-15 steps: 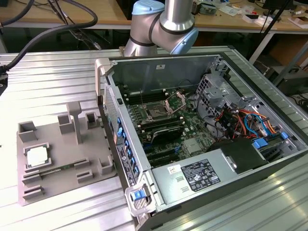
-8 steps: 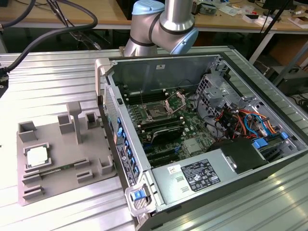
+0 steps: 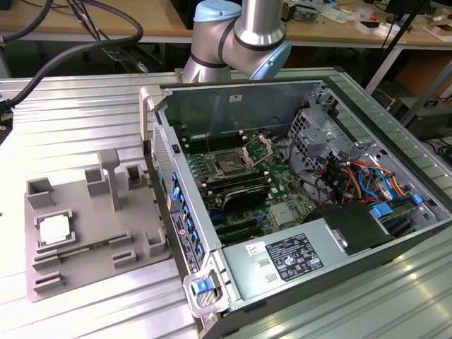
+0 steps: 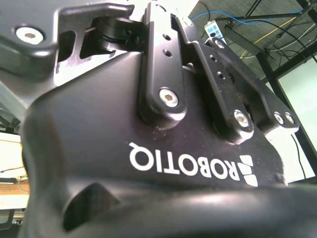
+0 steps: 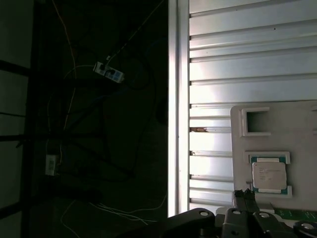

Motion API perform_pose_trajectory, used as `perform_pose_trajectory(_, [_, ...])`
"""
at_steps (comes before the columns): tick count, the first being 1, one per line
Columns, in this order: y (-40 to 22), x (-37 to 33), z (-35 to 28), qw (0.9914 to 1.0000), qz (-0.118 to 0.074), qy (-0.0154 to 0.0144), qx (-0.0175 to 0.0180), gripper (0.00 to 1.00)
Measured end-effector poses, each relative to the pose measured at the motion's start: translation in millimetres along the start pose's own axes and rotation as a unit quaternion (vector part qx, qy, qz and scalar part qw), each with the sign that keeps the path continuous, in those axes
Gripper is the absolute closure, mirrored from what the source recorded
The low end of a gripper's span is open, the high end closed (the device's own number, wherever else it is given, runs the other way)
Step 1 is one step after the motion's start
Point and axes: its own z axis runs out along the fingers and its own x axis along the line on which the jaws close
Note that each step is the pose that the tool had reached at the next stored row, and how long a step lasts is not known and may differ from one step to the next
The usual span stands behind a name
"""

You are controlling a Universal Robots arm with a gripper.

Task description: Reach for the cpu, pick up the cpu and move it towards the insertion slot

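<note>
1 cpu (image 3: 55, 229) lies flat in a tray (image 3: 92, 212) frame at lower left of the exterior view, nothing touching it; gripper (image 5: 247, 213) closed and empty; likely light, stiff, thin and fragile, so pinch 2 opposite edges.

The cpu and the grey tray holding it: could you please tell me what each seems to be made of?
The cpu: its top looks like silvery-white metal with a dull sheen; the greenish rim suggests circuit board. The tray: probably matte grey plastic, uniform and unreflective, with raised frames.
</note>
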Motion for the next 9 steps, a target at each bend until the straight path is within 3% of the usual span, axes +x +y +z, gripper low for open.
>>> perform_pose_trajectory(9, [-0.1,0.0,3.5,1.00000,0.000,0.0000,0.0000,0.89])
